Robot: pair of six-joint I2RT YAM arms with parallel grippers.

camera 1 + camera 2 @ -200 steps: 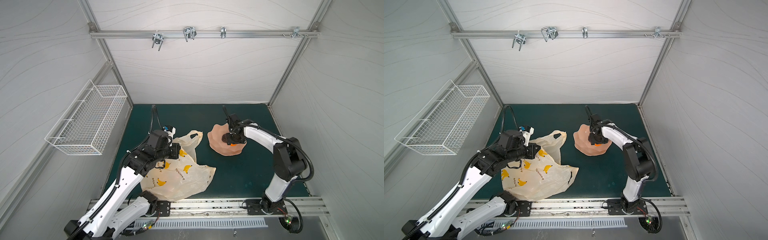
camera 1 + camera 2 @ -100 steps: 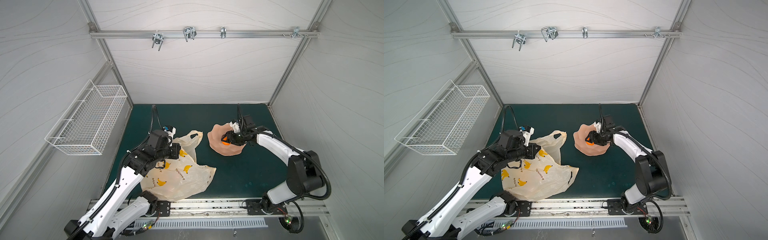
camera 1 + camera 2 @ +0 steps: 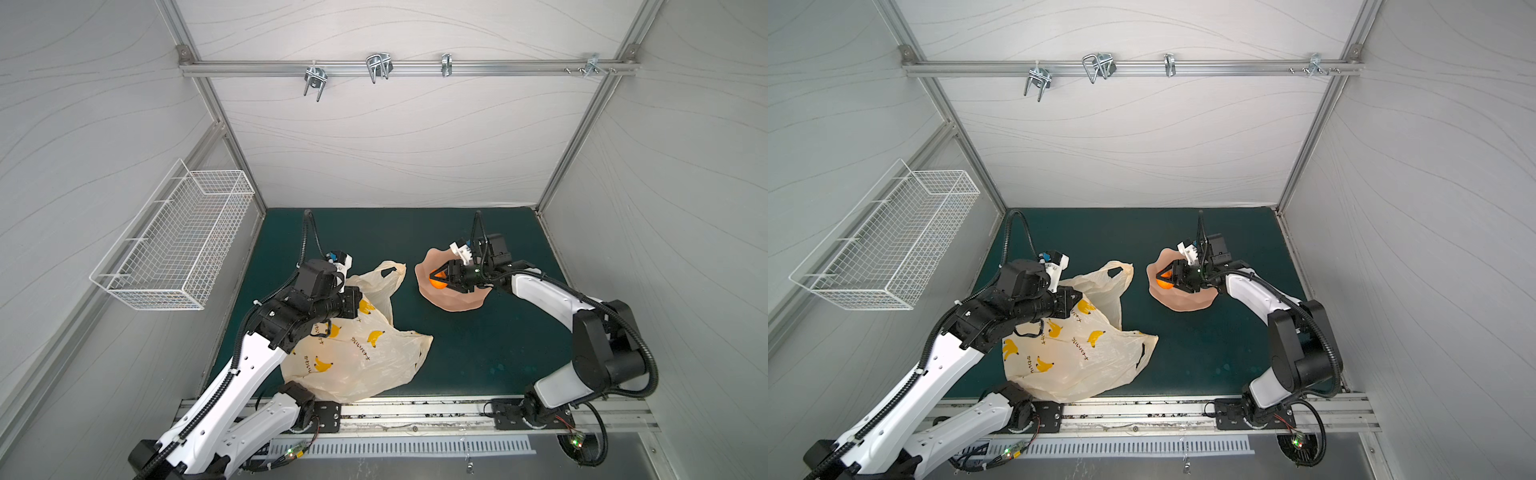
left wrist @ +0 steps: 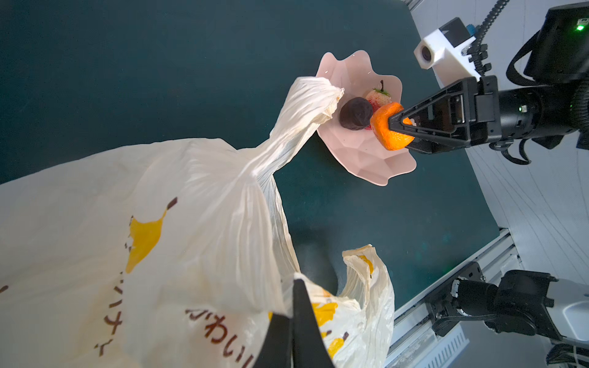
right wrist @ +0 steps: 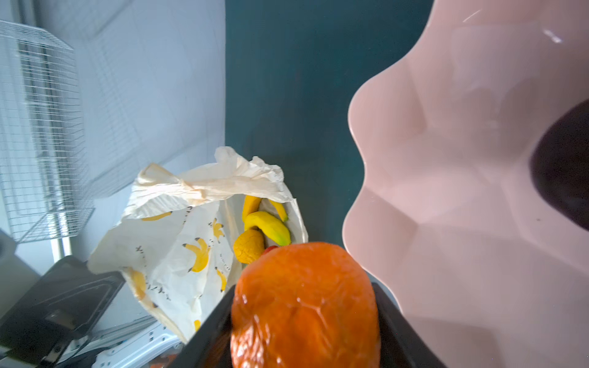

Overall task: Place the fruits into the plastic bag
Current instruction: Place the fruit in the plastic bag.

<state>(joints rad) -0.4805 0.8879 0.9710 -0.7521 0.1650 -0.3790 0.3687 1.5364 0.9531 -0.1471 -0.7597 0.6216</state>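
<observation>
Orange (image 5: 306, 306) held aloft — banana (image 5: 269, 224), lemon (image 5: 248, 246) inside crumpled bag (image 5: 178, 242).

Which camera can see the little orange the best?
The right wrist view: the orange is huge and close, so its wrinkly skin shows. The left wrist view shows it smaller, from the side, pinched in the jaws of the right gripper over the pink dish. In both top views it is only a tiny orange spot.
</observation>
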